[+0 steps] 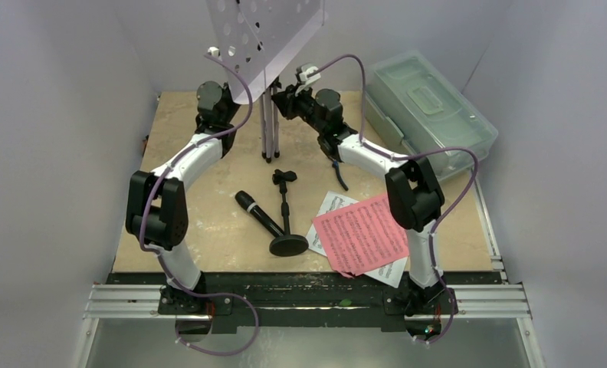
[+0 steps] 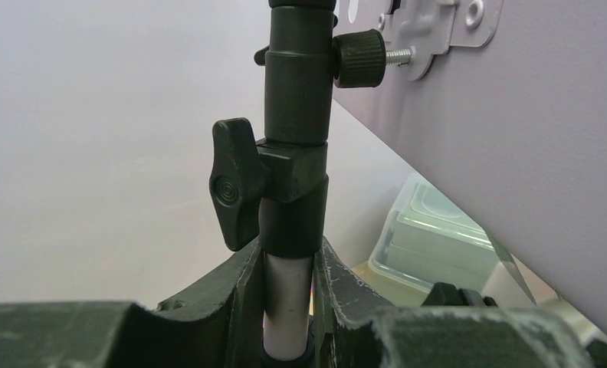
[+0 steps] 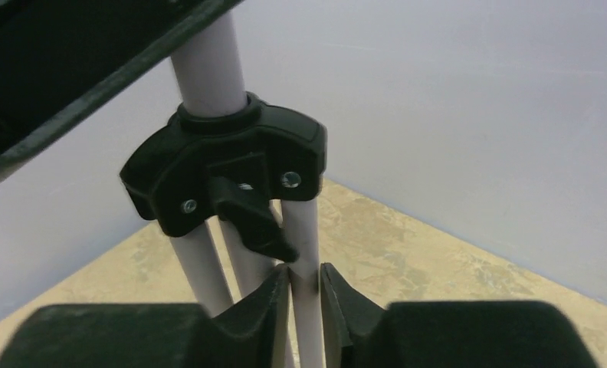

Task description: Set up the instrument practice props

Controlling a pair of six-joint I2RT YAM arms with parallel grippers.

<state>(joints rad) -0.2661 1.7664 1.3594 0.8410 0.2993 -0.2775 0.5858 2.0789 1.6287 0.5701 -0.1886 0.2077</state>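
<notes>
Gripping the music stand (image 1: 268,126) at two heights, both arms worked at 12 o'clock on the table (image 1: 208,230). The left gripper (image 2: 289,284) was closed narrow on the pale pole (image 2: 287,303) just below the black collar (image 2: 293,207). The right gripper (image 3: 304,299) was pinched on a single leg (image 3: 304,230) beneath the hub (image 3: 224,161). The three legs stood bunched close together rather than spread, and the hole-punched tray (image 1: 262,31) sat high above them. In that state the stand was judged top-heavy: releasing either grip before the legs opened could let it topple toward 2 o'clock or onto the props below. Pulling one leg outward while the pole was clamped could also twist the hub or let the smooth tube slip between the pads. The microphone (image 1: 258,215) lay at 7 o'clock, touching or just beside the base of the mic stand (image 1: 287,222), which stood at 6 o'clock. A falling stand could knock both. The pink and white music sheets (image 1: 362,234) lay overlapped at 5 o'clock, and none showed on the tray. The clear lidded box (image 1: 427,111) sat at 2 o'clock with its lid on. Its walls were translucent, and the contents could not be made out.
</notes>
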